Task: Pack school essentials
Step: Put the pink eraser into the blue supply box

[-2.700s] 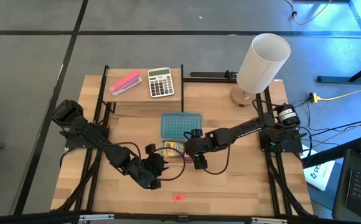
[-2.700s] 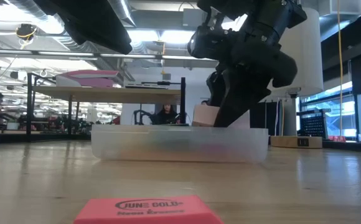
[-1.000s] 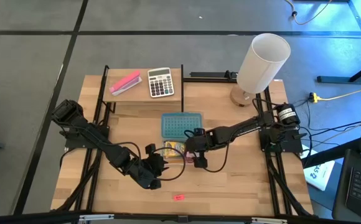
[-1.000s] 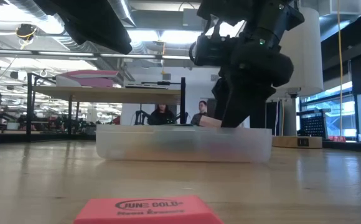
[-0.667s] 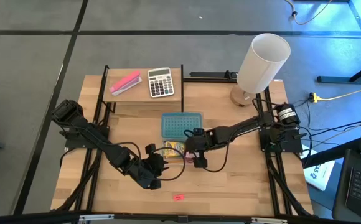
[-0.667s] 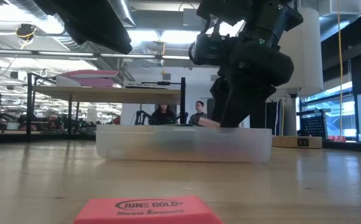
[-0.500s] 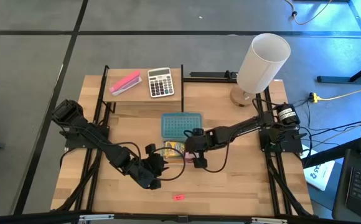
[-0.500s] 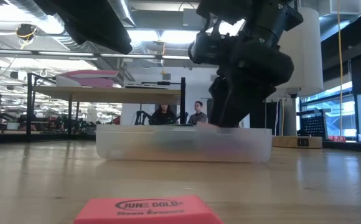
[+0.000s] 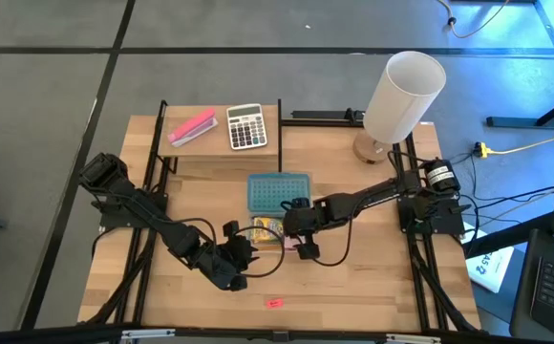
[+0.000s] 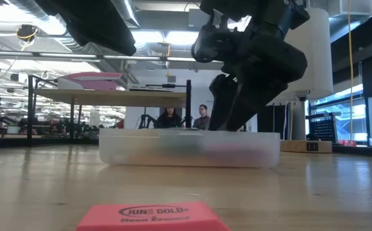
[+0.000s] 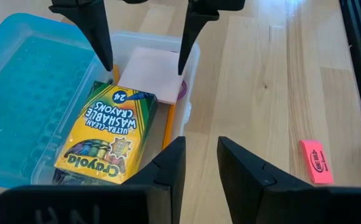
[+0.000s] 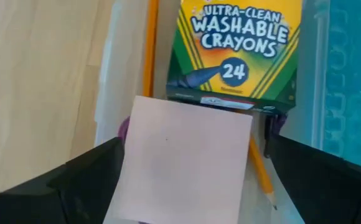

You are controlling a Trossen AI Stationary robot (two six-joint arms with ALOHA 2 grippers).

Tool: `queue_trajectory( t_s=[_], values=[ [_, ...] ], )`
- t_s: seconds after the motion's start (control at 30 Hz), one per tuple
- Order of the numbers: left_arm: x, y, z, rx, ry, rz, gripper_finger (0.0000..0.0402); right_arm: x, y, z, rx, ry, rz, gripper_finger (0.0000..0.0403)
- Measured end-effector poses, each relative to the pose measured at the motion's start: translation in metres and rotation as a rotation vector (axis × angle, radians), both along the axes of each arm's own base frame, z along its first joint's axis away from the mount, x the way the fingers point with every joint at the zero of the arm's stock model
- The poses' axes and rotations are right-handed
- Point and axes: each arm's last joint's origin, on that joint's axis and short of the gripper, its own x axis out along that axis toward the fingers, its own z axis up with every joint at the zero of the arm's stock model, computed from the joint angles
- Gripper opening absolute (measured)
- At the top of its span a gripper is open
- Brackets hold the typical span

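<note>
Sticky-note pad (image 12: 182, 163) flat in clear box (image 11: 190, 59) | right fingers (image 11: 190, 38) released | left fingers (image 11: 168, 167) parted

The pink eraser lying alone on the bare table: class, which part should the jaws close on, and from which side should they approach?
Close the jaws across the two long edges of the pink eraser, coming straight down from above. It lies flat on the bare table, a thin bar with open wood all round, so only its narrow width offers opposing faces. The left gripper is nearer.

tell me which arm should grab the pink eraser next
Left, probably. The left tool hangs open just beside the eraser on the bare table, while the right tool is open over the sticky pad in the box.
</note>
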Motion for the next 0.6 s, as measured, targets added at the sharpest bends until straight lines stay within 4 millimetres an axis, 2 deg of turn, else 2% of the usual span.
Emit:
queue_trajectory(
  t_s=[0.2,0.37,0.47,0.6],
  values=[
    [0.0,0.0,0.0,0.0,0.0,0.0,0.0086,0.002,0.0,0.004,-0.001,0.001,-0.035,0.0399],
    [0.0,0.0,0.0,0.0,0.0,0.0,0.0086,0.003,0.006,0.032,0.005,-0.034,-0.021,0.0399],
    [0.0,0.0,0.0,-0.002,-0.003,0.0,0.0086,0.0,0.018,0.046,0.009,-0.041,0.015,0.0399],
    [0.0,0.0,0.0,-0.002,-0.004,0.0,0.0086,-0.004,0.047,0.054,0.024,-0.088,0.094,0.0399]
  ],
)
